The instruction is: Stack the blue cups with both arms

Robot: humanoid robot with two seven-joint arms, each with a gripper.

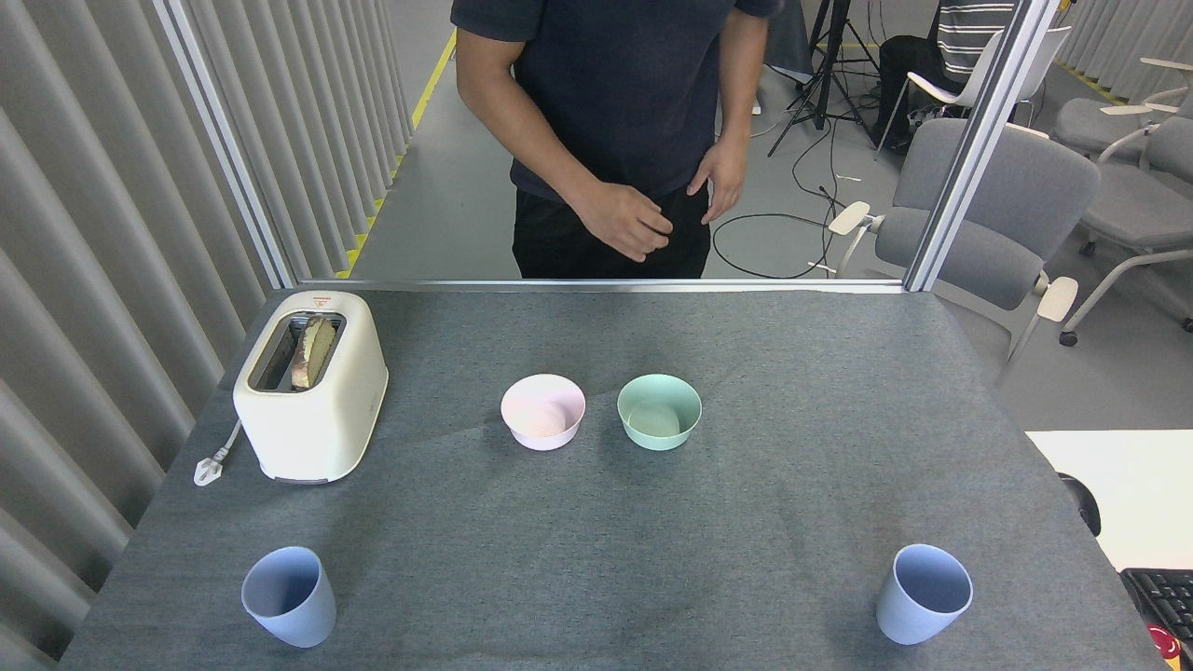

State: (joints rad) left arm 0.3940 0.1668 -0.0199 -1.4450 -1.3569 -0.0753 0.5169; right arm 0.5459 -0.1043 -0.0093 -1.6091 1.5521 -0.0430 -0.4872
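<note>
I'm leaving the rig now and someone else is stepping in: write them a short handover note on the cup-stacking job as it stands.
Grippers: neither arm is in the head view, so their state is unknown.
Cups: left blue cup stands upright near the front left corner of the table; right blue cup stands upright near the front right corner. They are far apart, both empty.
Other items: pink bowl and mint-green bowl sit side by side mid-table; a toaster stands at the back left. A person stands behind the table.
Done: nothing yet.
Left: pick up the cups and nest one in the other.
</note>
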